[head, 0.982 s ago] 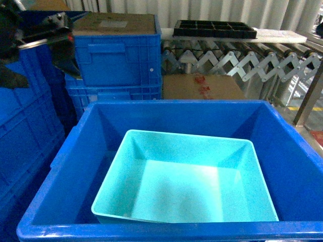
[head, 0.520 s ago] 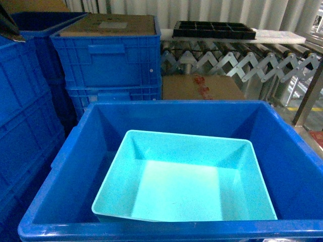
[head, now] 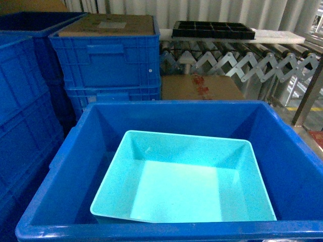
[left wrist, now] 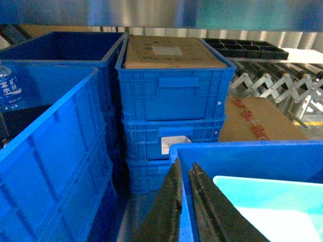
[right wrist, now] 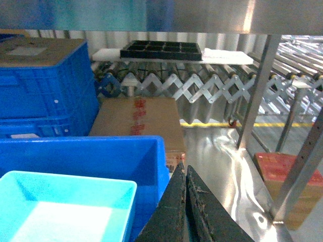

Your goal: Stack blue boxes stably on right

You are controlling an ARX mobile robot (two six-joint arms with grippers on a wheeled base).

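One turquoise tub (head: 184, 184) sits inside the big dark-blue crate (head: 75, 151) at the front of the head view, bottom down, its near-left corner riding a bit high, so prob. not fully flat; it lies toward the crate's right half, which fits the "stack on right" goal. No 2nd tub in any view, so can't say where the next one comes from. Left end effector (left wrist: 185, 201) hangs outside the crate's left wall w/ its fingers nearly together and nothing between them; right end effector (right wrist: 185, 201) is likewise pressed closed and empty, off the crate's right corner. Both are moving, clear of the crate, prob. so the tub can settle untouched. Behind: stacked blue crates (head: 113, 60), top one capped w/ cardboard bearing a pale label, text too small to read. A cardboard carton (head: 202, 86) by the roller conveyor (head: 242, 58) has red print, not legible. Left wrist view shows a water bottle (left wrist: 9, 91) w/ a blue label, characters unreadable.
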